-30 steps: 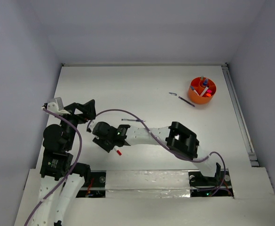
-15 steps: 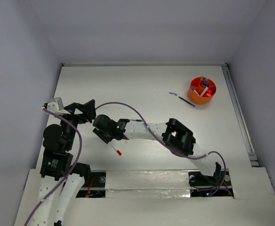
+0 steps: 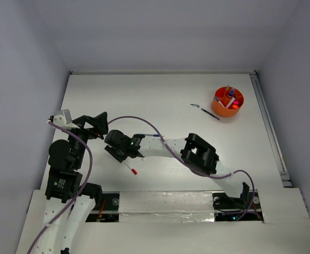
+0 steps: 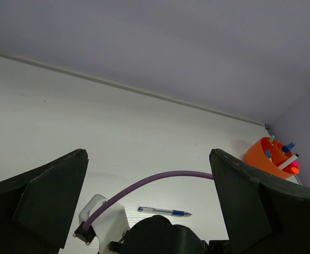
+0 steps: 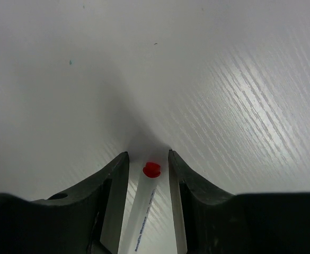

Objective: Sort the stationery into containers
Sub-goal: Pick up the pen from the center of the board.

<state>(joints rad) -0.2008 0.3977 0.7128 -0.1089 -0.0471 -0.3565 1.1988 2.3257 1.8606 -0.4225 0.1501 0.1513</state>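
Note:
A white marker with a red cap (image 3: 131,168) lies on the table near the front left. My right gripper (image 3: 125,159) reaches across to it and stands open. In the right wrist view the marker (image 5: 147,201) lies between the fingers (image 5: 115,196) with a gap on each side of my right gripper (image 5: 148,156). A blue pen (image 3: 150,136) lies just behind the right arm, and the left wrist view shows the pen (image 4: 164,211) too. The orange cup (image 3: 228,102) at the back right holds several items. My left gripper (image 3: 98,129) is wide open and empty.
A dark pen (image 3: 210,114) and a small dark piece (image 3: 195,106) lie left of the cup. A purple cable (image 3: 144,123) arches over the right arm. Walls close the table at the back and both sides; a rail (image 3: 268,127) runs along the right edge.
My right gripper has moved lower and toward the back along the marker, so more of the marker shows. The marker stays on the table. The left arm has not moved.

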